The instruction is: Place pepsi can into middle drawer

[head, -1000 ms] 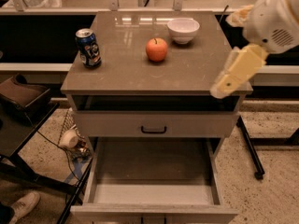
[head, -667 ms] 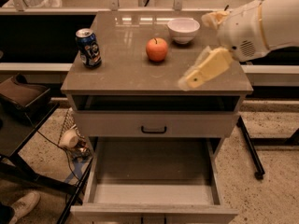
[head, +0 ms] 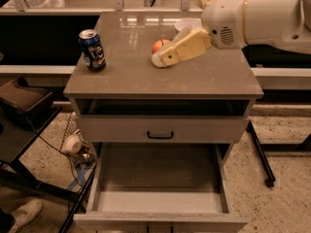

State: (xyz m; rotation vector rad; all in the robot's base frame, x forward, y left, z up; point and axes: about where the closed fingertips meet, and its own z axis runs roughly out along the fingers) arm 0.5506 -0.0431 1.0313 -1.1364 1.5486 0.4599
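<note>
The pepsi can [head: 93,50] is dark blue with a silver top and stands upright at the left side of the cabinet top [head: 126,76]. My gripper [head: 164,58] is cream-coloured and reaches in from the right on a white arm [head: 257,16]. It hangs high over the middle of the top, well to the right of the can and not touching it. The middle drawer [head: 160,178] is pulled out wide at the bottom front, with a bare grey floor and low side walls.
An orange-red apple [head: 158,44] sits just behind my gripper, partly hidden. A white bowl [head: 185,24] stands behind it. A closed drawer front with a black handle [head: 160,135] lies above the open drawer. Dark chair parts [head: 22,101] and cables lie at the left.
My arm has swung left across the cabinet top, from its right edge to the middle in front of the apple. The can has not moved.
</note>
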